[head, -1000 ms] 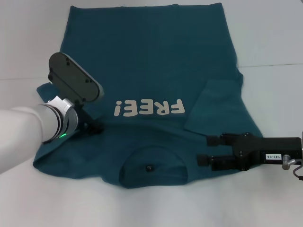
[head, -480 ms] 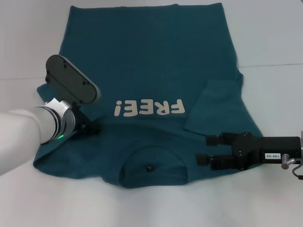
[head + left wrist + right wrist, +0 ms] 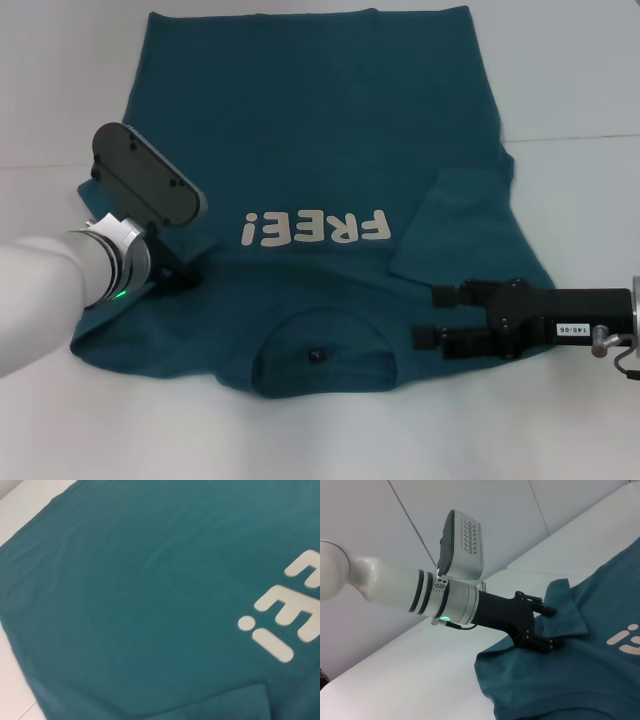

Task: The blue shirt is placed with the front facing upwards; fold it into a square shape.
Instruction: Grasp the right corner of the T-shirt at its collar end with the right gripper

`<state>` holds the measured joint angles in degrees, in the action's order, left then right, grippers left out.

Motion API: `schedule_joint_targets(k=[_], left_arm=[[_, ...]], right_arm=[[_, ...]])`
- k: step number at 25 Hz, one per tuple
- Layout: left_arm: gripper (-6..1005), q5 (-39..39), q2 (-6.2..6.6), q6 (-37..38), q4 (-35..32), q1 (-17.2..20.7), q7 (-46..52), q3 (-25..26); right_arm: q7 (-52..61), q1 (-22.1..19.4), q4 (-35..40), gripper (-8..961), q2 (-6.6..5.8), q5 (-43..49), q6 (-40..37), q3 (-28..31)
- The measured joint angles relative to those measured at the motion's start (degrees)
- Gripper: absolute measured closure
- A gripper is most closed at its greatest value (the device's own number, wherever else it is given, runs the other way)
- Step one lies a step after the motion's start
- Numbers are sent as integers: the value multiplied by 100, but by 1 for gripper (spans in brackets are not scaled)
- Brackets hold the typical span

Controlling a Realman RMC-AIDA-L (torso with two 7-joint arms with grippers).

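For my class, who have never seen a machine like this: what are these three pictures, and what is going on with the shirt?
A two-armed robot is folding a blue shirt lying front-up on a white table. One picture looks down from its head; the other two come from cameras on its wrists. The left end effector is at the shirt's left sleeve, fingers around the sleeve's edge. The right end effector, fingers apart, is raised over the right shoulder, holding nothing. The right sleeve is already folded inward.

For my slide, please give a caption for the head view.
Both tools, left and right, are at the shoulders of the blue shirt.
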<state>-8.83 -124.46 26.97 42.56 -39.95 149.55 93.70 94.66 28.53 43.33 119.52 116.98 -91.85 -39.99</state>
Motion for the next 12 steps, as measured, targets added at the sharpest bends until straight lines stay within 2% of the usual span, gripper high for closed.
schedule_joint_targets(k=[6, 12], left_arm=[[279, 76, -2, 2, -3, -1, 98, 0], [401, 83, 7, 53, -3, -23, 83, -32]], right_arm=[[0, 13, -9, 7, 0, 0, 0, 0], [0, 12, -9, 7, 0, 0, 0, 0]])
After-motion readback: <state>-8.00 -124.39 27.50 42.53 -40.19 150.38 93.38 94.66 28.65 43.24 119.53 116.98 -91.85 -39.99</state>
